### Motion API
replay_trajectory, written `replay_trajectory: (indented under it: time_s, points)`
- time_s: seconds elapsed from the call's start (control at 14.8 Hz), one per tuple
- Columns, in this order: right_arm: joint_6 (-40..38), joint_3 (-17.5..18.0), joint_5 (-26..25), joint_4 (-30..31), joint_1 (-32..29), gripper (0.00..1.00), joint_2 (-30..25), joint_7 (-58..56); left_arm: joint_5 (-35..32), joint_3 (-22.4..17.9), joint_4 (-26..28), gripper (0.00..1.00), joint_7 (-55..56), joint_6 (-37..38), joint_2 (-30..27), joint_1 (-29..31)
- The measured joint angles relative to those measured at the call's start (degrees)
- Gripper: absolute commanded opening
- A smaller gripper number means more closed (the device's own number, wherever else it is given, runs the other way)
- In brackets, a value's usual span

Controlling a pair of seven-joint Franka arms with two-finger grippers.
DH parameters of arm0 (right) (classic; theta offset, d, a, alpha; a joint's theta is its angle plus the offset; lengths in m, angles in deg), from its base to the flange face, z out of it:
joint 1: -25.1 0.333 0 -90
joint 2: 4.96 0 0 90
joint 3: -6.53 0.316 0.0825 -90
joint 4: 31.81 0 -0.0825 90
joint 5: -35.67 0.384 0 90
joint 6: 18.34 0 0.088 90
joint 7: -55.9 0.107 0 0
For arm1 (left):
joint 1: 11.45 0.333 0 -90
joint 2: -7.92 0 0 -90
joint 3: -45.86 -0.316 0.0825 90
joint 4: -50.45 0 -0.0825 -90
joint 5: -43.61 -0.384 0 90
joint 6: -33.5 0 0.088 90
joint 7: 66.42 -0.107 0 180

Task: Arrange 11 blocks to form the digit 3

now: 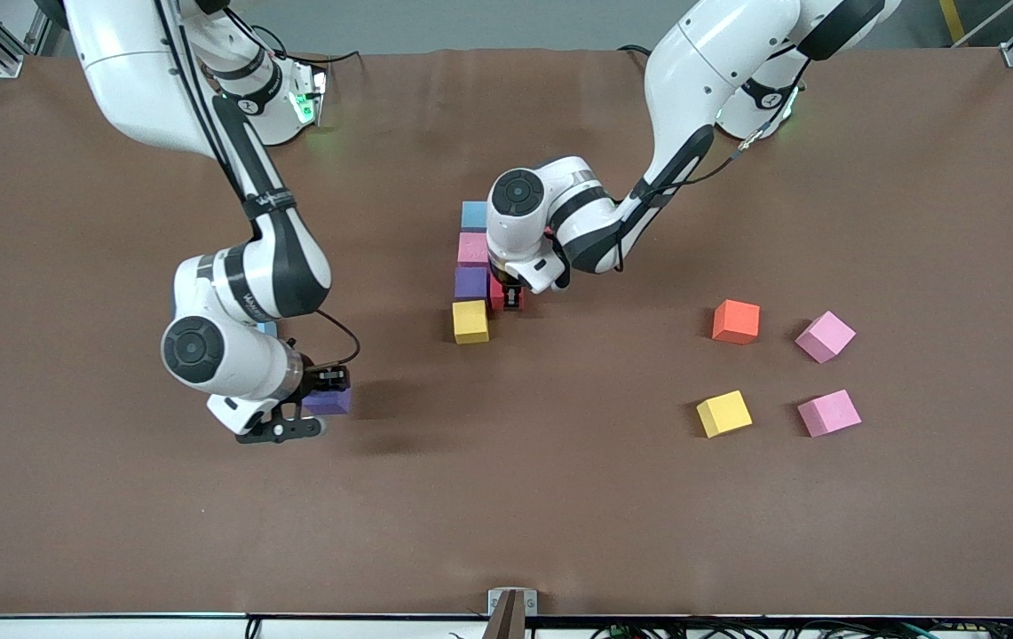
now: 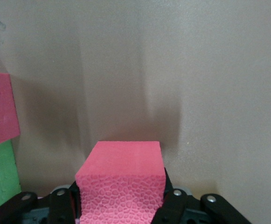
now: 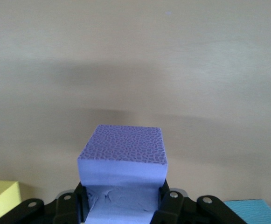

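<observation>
You have a brown counter carrying loose foam blocks and no container of any kind, so nothing sits inside anything.

Take the column of blocks at the middle of the counter as your landmark. It runs toward the front camera as a blue block, a pink block, a purple block and a yellow block, each touching the next.

Your left gripper is down right beside that column, on the side toward the left arm's end, level with the purple block. Its jaws are clenched on a red block, which the left wrist view shows pinched between the fingers. That view also shows a red face and a green face of neighbouring blocks close by.

Your right gripper is well apart from the column, toward the right arm's end and nearer the front camera. Its jaws are clamped on a second purple block. The right wrist view shows a yellow corner and a light blue corner at its edges.

Well away from the column toward the left arm's end lie four loose blocks: an orange block, a tilted pink block, another yellow block and another pink block.
</observation>
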Motion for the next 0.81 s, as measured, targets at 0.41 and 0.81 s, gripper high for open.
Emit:
replay_trajectory:
  time_s: [0.41,0.81]
  points:
    - [-1.2,0.2,0.2,-6.0,5.8,0.43,4.6,2.6,-2.3,0.0,0.0,1.00,0.0,0.0,0.0,-0.2]
    - [-1.1,0.3,0.3,-12.2,11.4,0.42,9.9,10.6,-3.4,-0.1,-0.5,1.00,0.0,3.3,-2.0,0.0]
